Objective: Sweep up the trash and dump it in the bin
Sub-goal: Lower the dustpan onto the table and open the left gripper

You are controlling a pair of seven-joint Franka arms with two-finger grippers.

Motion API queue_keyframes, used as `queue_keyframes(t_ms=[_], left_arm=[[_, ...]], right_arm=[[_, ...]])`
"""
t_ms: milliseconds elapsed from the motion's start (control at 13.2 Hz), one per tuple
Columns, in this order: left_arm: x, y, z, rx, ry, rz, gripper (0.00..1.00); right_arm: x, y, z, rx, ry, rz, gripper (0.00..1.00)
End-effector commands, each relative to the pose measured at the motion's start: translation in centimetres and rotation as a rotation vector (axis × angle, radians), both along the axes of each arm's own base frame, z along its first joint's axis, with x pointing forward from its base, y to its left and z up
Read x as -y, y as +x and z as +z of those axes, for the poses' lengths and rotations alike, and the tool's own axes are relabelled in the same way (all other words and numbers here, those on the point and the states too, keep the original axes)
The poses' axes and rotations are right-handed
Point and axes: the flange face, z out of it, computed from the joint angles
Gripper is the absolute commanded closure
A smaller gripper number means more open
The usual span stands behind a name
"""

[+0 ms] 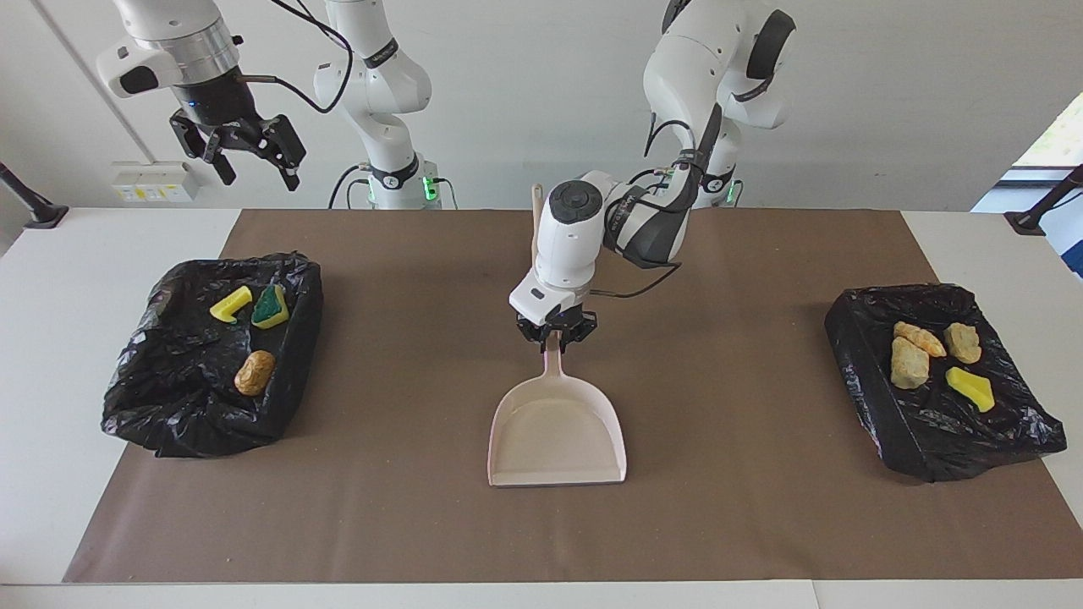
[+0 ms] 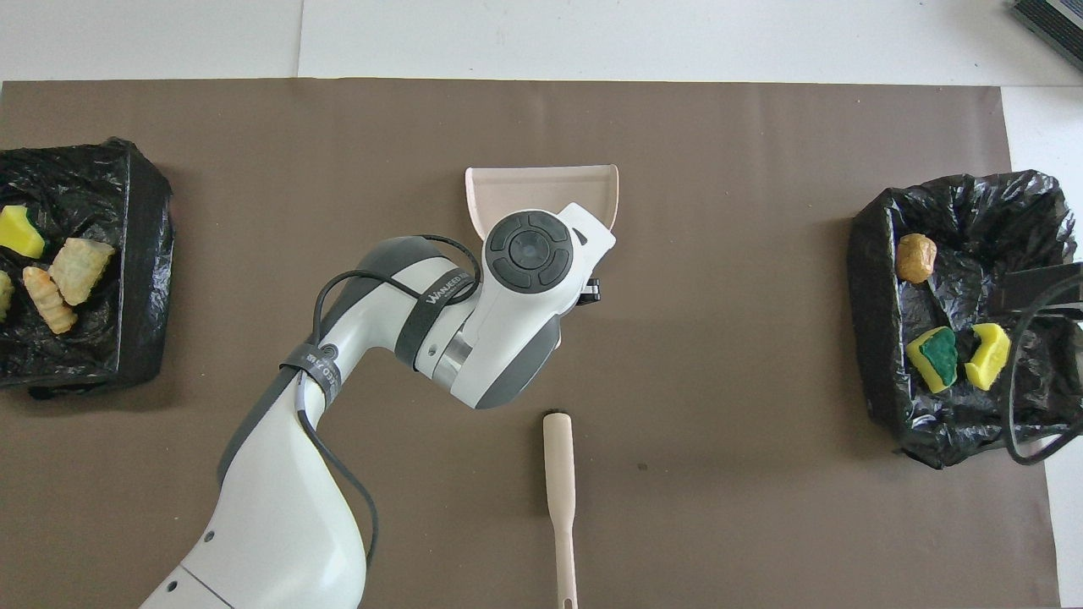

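Observation:
My left gripper is shut on the handle of the beige dustpan, which lies on the brown mat with its mouth turned away from the robots. From overhead the left wrist hides the handle, and only the dustpan mouth shows. All visible trash lies in two black-lined bins: a yellow sponge, a green-topped sponge and a brown lump in the bin at the right arm's end, several pieces in the bin at the left arm's end. My right gripper hangs open, high over its bin's corner.
The beige brush lies on the mat nearer to the robots than the dustpan; in the facing view the left arm hides most of the brush. The brown mat covers most of the table.

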Motion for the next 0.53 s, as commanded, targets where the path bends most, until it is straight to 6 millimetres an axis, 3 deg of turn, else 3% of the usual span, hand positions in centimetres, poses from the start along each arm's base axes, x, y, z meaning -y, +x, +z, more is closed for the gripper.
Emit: queue_keyframes(t_ms=[0, 152, 304, 456], left_arm=[[0.0, 0.5, 0.3, 0.009, -0.019, 0.036, 0.25], [-0.6, 0.6, -0.1, 0.006, 0.0, 0.023, 0.0], [-2.5, 1.3, 1.0, 0.022, 0.022, 0.009, 0.0], [-6.6, 2.1, 2.7, 0.044, 0.048, -0.041, 0.0]], right_arm=[[0.1, 0.0, -0.3, -0.007, -0.012, 0.016, 0.0], [1.0, 0.0, -0.3, -0.007, -0.011, 0.002, 0.0], [0.4, 0.0, -0.4, -0.011, -0.016, 0.012, 0.0], [-0.3, 0.1, -0.5, -0.012, -0.019, 0.024, 0.0]])
